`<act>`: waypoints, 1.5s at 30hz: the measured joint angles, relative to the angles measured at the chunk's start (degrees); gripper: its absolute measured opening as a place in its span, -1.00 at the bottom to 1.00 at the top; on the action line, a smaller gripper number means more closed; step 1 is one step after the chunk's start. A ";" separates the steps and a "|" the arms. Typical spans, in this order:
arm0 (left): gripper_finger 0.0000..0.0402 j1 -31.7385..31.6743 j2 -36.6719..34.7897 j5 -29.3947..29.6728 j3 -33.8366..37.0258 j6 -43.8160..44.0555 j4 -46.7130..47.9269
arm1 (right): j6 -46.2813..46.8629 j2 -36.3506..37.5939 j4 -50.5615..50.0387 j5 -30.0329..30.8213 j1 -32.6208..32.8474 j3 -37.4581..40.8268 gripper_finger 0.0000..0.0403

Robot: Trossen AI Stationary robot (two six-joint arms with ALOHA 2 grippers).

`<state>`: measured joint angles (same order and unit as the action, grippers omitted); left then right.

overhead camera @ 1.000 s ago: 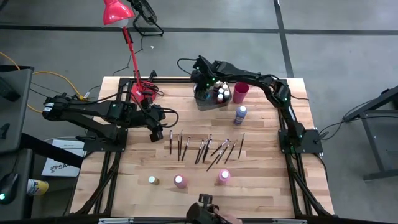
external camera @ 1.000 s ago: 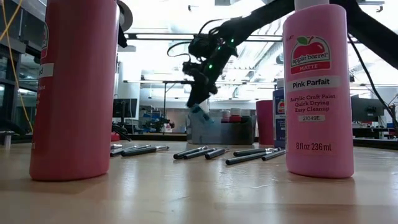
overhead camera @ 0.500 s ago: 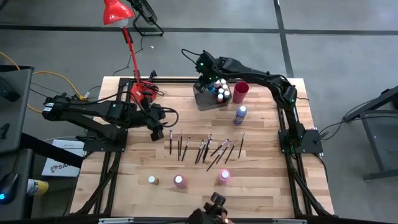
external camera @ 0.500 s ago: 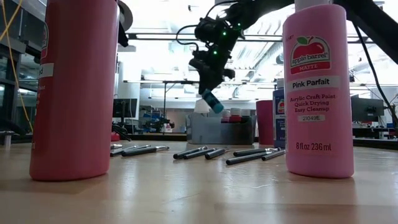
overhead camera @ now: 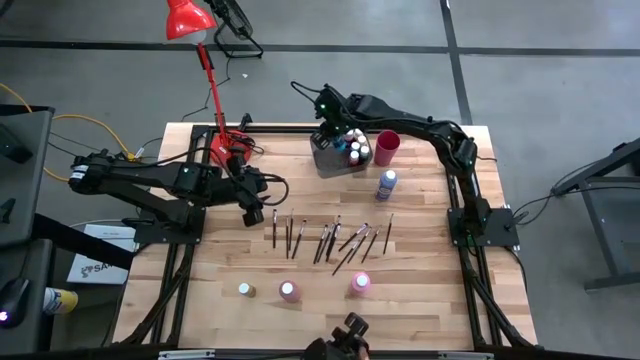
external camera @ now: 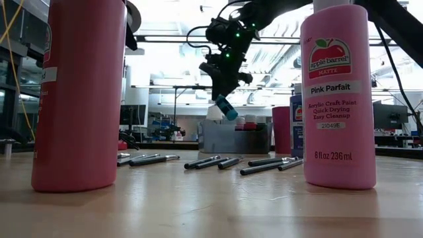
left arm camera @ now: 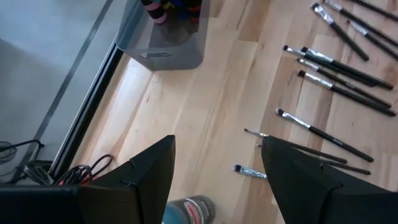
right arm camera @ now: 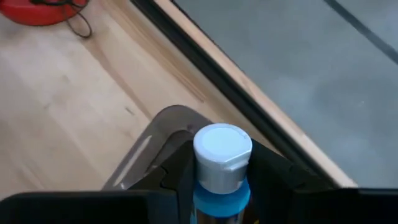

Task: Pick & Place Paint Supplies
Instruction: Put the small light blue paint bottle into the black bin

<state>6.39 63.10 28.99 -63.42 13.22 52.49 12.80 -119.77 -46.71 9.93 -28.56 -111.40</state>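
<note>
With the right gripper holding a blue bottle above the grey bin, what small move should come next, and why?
Probably lift it further up, away from the bin. The right gripper is shut on the white-capped blue paint bottle, which hangs tilted above the grey rectangular plastic bin, clear of its rim. Other bottles still stand inside, and this one has just been taken out.
</note>
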 joint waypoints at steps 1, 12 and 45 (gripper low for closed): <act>0.16 0.00 0.01 -0.02 0.00 -0.33 -0.02 | 0.70 0.00 -0.19 -0.18 0.12 0.01 -0.43; 0.16 0.00 1.67 0.04 -0.02 -2.79 0.04 | 0.88 0.50 -0.59 -2.63 3.54 0.05 -0.44; 0.16 -18.07 2.24 -27.36 -0.04 -29.53 -42.11 | -5.62 27.38 10.41 -16.08 10.13 -0.01 -0.42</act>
<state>-11.68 65.34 1.63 -63.46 -16.31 10.38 7.18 -92.38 -36.30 -6.15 -18.44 -111.42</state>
